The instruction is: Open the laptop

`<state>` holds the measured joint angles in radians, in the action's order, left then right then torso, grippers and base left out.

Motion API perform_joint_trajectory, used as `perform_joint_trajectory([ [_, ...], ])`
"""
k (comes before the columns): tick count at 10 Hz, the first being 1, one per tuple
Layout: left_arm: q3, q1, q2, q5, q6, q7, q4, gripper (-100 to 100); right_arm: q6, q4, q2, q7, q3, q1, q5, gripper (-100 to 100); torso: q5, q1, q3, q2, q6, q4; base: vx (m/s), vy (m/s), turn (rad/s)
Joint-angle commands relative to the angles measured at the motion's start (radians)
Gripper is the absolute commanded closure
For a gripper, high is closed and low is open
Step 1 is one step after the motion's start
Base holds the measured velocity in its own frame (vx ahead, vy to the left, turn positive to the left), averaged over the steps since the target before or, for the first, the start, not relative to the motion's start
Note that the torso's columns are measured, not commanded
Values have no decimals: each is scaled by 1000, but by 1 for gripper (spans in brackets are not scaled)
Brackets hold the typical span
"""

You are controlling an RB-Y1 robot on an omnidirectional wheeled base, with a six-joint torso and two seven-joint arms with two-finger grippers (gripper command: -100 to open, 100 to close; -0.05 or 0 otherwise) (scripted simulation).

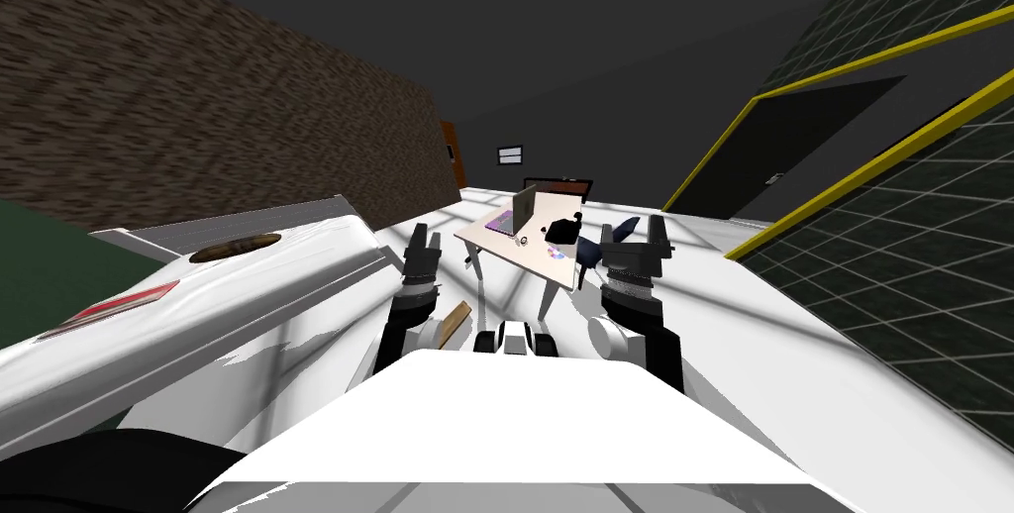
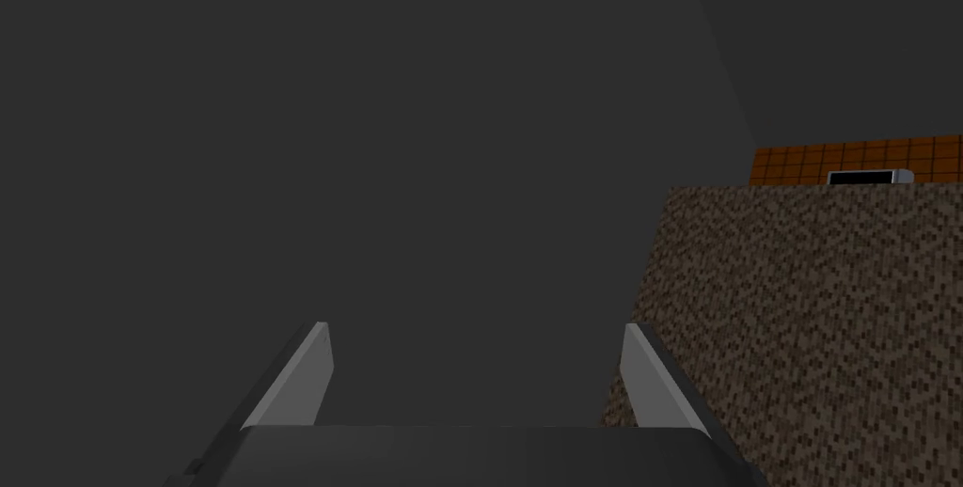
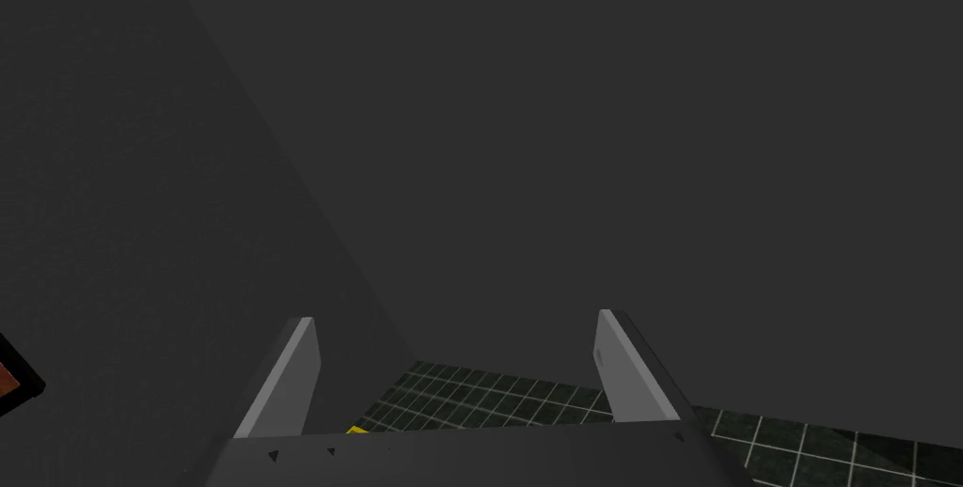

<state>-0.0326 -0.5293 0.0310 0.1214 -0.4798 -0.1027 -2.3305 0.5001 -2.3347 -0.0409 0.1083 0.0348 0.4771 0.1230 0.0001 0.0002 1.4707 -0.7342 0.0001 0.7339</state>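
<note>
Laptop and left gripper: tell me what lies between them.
In the head view, a stretch of white floor and then the near corner of the desk lie between the left gripper and the laptop.

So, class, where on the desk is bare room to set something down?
Bare top runs along the near edge of the desk, in front of the laptop. The end by the black object is crowded with small items.
</note>
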Motion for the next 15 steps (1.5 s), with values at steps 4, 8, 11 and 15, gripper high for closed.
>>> perform_joint_trajectory([
  [4, 14, 59, 120, 21, 46, -6, 88, -100, 0, 0, 0, 0, 0, 0, 0, 0, 0, 0, 5, -4, 0, 4, 22, 2, -117],
  [8, 26, 116, 146, 42, 92, -13, 171, -100, 0, 0, 0, 0, 0, 0, 0, 0, 0, 0, 5, -4, 0, 4, 34, 8, -170],
  [11, 36, 165, 150, 60, 131, -18, 240, -100, 0, 0, 0, 0, 0, 0, 0, 0, 0, -1, 5, -4, 0, 4, 36, 7, -170],
  [15, 50, 234, 150, 86, 187, -26, 341, -100, 0, 0, 0, 0, 0, 0, 0, 0, 0, 0, 5, -4, 0, 4, 36, 12, -192],
])
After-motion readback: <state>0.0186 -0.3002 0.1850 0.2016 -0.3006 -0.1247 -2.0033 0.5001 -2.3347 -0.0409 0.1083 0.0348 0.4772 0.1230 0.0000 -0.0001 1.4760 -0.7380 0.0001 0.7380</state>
